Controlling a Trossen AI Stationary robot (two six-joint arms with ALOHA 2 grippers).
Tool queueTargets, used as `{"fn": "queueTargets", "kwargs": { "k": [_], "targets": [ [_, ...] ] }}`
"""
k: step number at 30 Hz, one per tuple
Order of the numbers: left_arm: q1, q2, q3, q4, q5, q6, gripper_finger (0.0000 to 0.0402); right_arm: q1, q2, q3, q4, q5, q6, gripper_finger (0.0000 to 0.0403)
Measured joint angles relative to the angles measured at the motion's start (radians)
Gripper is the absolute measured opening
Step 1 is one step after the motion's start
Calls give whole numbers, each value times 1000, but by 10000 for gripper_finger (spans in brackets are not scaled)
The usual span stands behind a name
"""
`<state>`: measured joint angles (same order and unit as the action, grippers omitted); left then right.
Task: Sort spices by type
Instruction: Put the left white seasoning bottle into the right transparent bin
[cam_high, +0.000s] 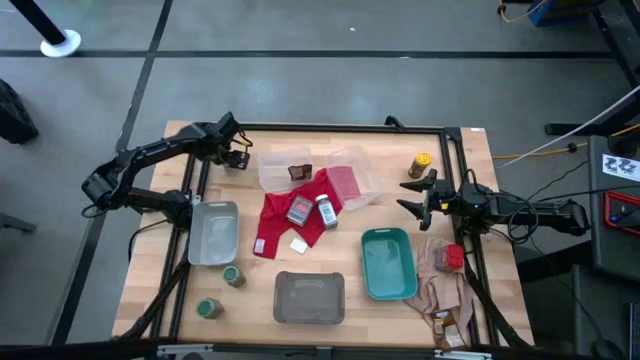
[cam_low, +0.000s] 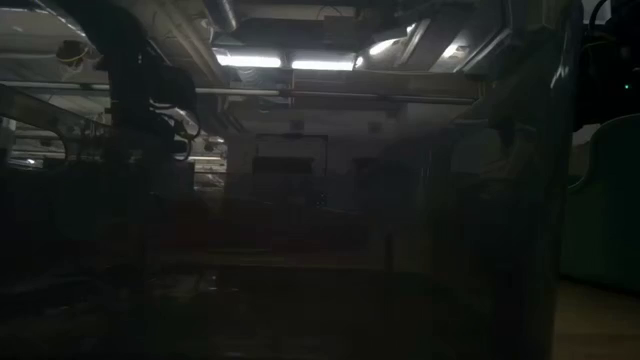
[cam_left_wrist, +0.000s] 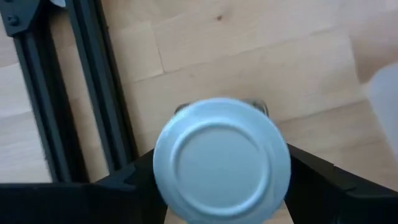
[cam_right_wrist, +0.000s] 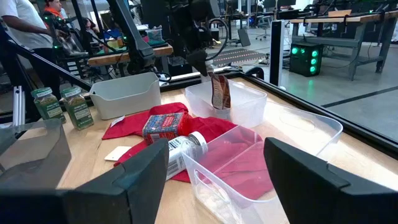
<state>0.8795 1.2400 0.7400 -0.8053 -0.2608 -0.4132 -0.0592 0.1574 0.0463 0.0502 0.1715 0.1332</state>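
The sorting is judged to be at an early stage. Only one dark brown packet (cam_high: 298, 172) is seen standing inside a clear tray (cam_high: 283, 165) at the far side of the tabletop (cam_high: 170, 290). The grey tray (cam_high: 309, 298), the teal tray (cam_high: 389, 263) and the pale grey tray (cam_high: 213, 233) are seen without any spice inside. A small red tin (cam_high: 298, 209) and a white-capped clear bottle (cam_high: 327, 211) are lying on the red cloth (cam_high: 275, 228) in the middle. Two green-lidded round jars (cam_high: 233, 276) are placed near the front left corner. A yellow-labelled jar (cam_high: 419, 164) is standing at the far right, and a red-capped item (cam_high: 452, 257) with another brown packet (cam_high: 447, 327) is left on the beige cloth (cam_high: 440, 285).

The left gripper (cam_high: 236, 150) is held above the far left corner of the tabletop, and a round white-capped container (cam_left_wrist: 221, 168) is standing on the wood between its open fingers (cam_left_wrist: 323, 180), not yet gripped. The right gripper (cam_high: 418, 196) is held near the yellow-labelled jar; its fingers (cam_right_wrist: 311, 180) are spread wide and nothing is touched by them.
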Motion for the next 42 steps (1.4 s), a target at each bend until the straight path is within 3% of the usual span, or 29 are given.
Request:
{"fn": "queueTargets", "kwargs": {
  "k": [10, 17, 29, 42],
  "targets": [
    [0, 0, -15, 69, 0, -2, 239, 0, 0, 0, 0, -2, 0, 264],
    [0, -1, -15, 59, 1, 33, 186, 0, 0, 0, 0, -2, 0, 264],
    [0, -11, -7, 46, 39, 30, 185, 0, 0, 0, 0, 1, 0, 264],
    [-7, -54, 211, 64, 185, 73, 185, 0, 0, 0, 0, 1, 0, 264]
  ]
}}
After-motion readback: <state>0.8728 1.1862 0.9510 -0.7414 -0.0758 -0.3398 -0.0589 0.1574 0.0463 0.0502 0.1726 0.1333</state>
